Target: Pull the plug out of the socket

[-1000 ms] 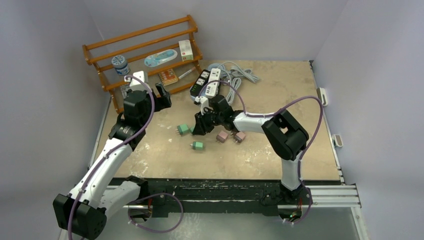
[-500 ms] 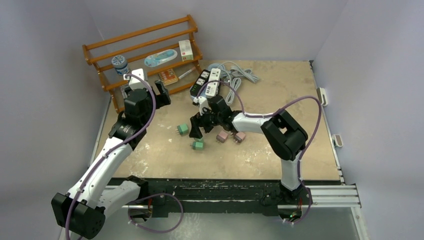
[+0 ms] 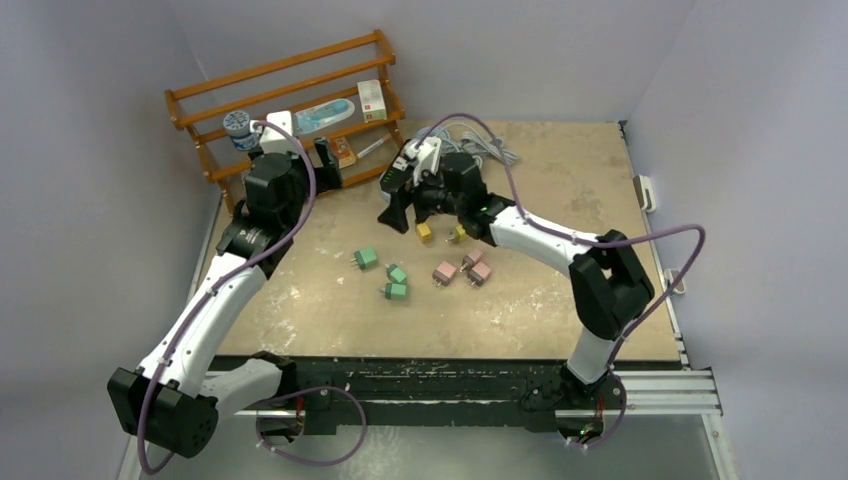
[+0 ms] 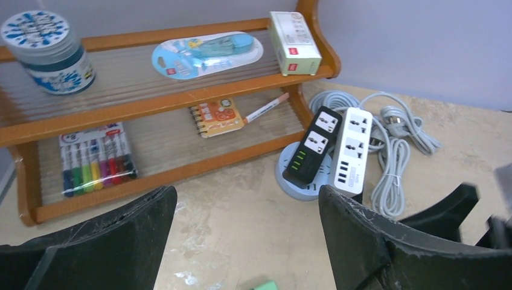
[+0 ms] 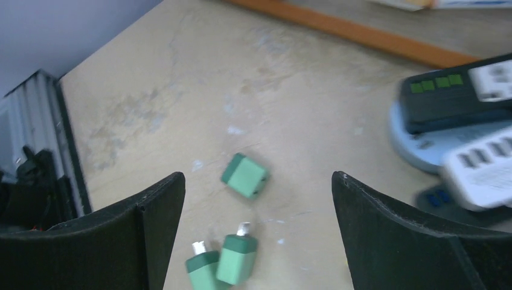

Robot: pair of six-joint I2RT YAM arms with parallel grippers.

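A black socket strip [image 4: 314, 145] and a white socket strip [image 4: 351, 148] lie on a round grey base [image 4: 288, 178] by the rack. The socket faces that show hold no plug. Three loose green plugs [image 5: 244, 176] [image 5: 236, 258] [image 5: 202, 269] lie on the table below my right gripper [image 5: 258, 178], which is open and empty and hovers just in front of the strips [image 3: 405, 165]. My left gripper [image 4: 247, 199] is open and empty, facing the rack and strips from the left. A blurred dark blue shape [image 5: 438, 196] sits under the white strip.
A wooden rack [image 3: 290, 85] with a jar, pens and boxes stands at the back left. Pink plugs [image 3: 444, 272] and yellow plugs [image 3: 424, 232] lie mid-table under the right arm. A coiled grey cable [image 4: 398, 151] lies behind the strips.
My right gripper opened, left a green plug beside the other two, and moved back toward the socket strips. My left gripper moved back toward the rack and opened a little wider.
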